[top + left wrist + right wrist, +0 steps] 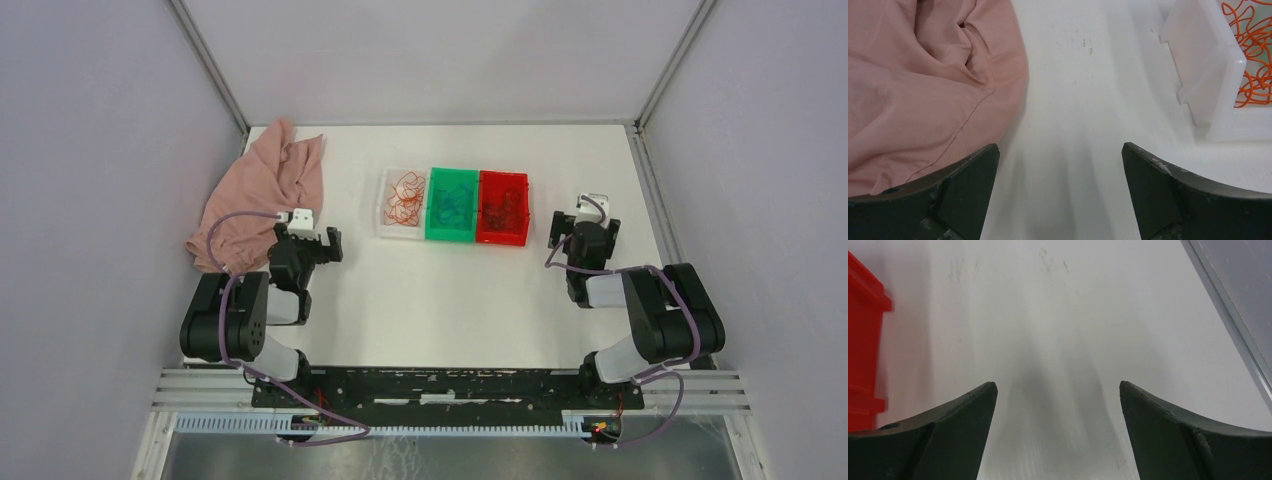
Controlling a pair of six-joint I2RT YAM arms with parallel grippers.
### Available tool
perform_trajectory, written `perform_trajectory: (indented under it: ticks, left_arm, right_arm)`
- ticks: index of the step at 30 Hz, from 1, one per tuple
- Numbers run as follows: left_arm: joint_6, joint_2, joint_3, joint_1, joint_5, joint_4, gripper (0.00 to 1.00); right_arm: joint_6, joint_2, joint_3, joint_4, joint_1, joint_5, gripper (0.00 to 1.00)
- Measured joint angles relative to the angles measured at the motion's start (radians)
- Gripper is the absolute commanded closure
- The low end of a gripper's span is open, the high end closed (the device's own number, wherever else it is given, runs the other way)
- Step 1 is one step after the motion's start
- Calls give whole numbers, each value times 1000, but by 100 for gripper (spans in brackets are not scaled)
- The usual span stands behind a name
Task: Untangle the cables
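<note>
**Cables in three bins; both hands released and empty**

Your cables sit at the far middle of the bench, split by colour across a row of three touching bins. The orange cables are in the white bin, the blue cables in the green bin, and the dark cables in the red bin. One colour per bin suggests the bins are there to keep separated strands apart, so the sorting looks far along to me. Whether strands inside any one bin are knotted is too fine to tell from above. In the left wrist view the orange ones loop loosely over one another.

Your left hand is spread wide with nothing between its fingers. It hangs over bare bench between the pink cloth and the white bin, near the bin's corner but apart from it. Your right hand is just as wide and empty, over bare bench just beside the red bin's outer side. Each hand flanks one end of the row, which lets you reach the nearest bin without crossing arms. The green bin lies between them, open to either.

If you reach in, expect the thin, springy wire to snag a neighbour and lift it too. The cloth is bunched at the far left, apart from the bins, and plays no visible part.
</note>
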Motion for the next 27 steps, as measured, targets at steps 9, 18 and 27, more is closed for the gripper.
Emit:
perform_trajectory:
  ticks: [9,18,27]
  left_arm:
    - [0,0,0,0,-7,6,1]
    - [0,0,0,0,-8,6,1]
    - [0,0,0,0,-8,6,1]
  right_arm:
    - [-17,0,0,46,-1,-29,1]
    - [-18,0,0,52,-1,-35,1]
    - [-18,0,0,52,-1,-36,1]
